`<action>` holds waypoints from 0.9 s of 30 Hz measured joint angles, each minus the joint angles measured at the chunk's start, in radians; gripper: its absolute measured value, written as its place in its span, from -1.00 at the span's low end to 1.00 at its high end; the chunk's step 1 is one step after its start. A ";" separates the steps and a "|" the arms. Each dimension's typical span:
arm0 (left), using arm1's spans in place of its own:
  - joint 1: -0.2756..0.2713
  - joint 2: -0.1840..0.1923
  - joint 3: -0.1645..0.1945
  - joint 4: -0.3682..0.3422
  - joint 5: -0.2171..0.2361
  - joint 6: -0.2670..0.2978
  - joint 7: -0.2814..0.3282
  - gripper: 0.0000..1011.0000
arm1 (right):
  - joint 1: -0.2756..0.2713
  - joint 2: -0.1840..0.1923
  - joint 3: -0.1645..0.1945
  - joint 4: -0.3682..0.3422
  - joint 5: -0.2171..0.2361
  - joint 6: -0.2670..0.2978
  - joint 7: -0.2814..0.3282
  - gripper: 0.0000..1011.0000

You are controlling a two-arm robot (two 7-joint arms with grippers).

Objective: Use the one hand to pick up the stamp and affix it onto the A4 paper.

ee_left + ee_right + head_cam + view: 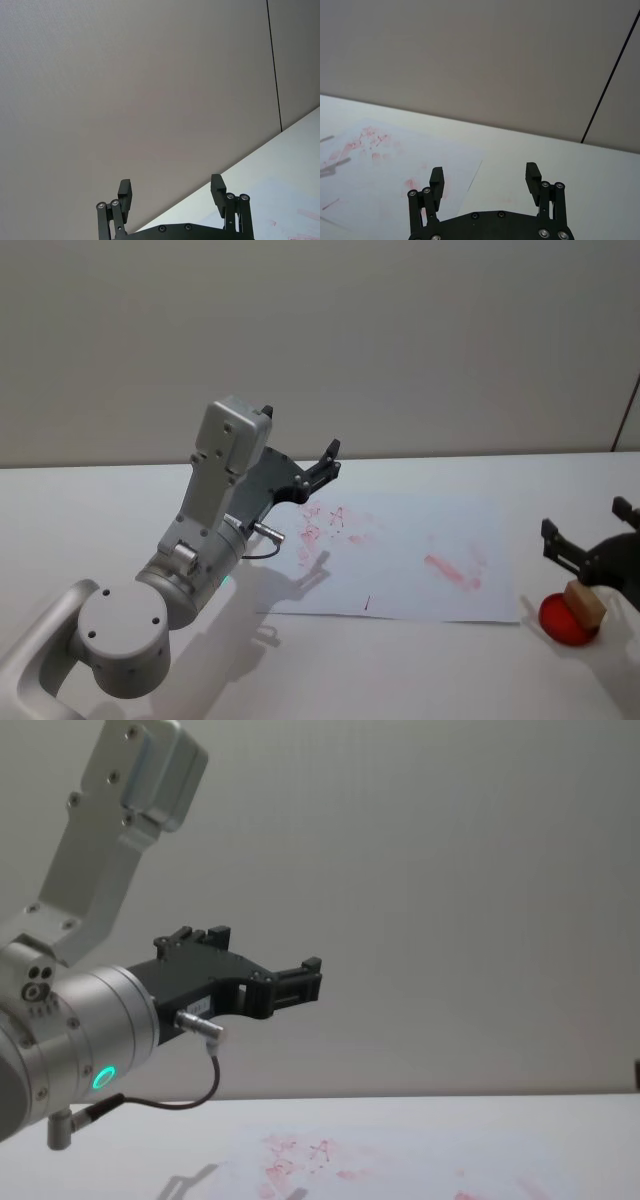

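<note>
1. In the head view, the stamp (585, 605) is seen resting tilted on a round red pad (568, 621). The pad lies on the white table (400, 680), just off the near right corner of the A4 paper (420, 560).
2. The hand (585, 525), on the right arm, is placed by that view at the right edge, with its black body just beside the stamp. Whether the two touch cannot be told there.
3. The hand's state is supplied by the right wrist view. The hand (485, 180) is spread, with nothing held between its fingers (437, 176), and the paper (380, 165) with its red-pink prints lies beyond it.
4. The left gripper (325, 462) is raised over the paper's far left corner. In the left wrist view it (172, 192) is seen spread and empty, facing the grey wall (150, 75).
5. From the side, in the chest view, the left gripper (305, 978) is shown well above the sheet (400, 1160). A green light (103, 1077) and a looping cable (200, 1095) are seen on the silver arm.
6. In the head view, the table's near left is covered by that arm, and its shadow (310, 575) is cast on the paper's left edge.
</note>
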 joint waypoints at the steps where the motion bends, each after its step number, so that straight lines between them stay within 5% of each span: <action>1: 0.000 0.000 0.000 0.000 0.000 0.000 0.000 0.98 | -0.002 0.002 0.001 -0.001 0.000 0.006 0.003 0.98; 13: 0.000 0.000 0.000 0.000 0.000 0.000 0.000 0.98 | -0.055 0.049 0.013 -0.013 -0.007 0.106 0.034 0.98; 27: 0.000 0.000 0.000 0.000 0.000 0.000 0.000 0.98 | -0.104 0.089 0.032 -0.013 -0.038 0.147 0.025 0.98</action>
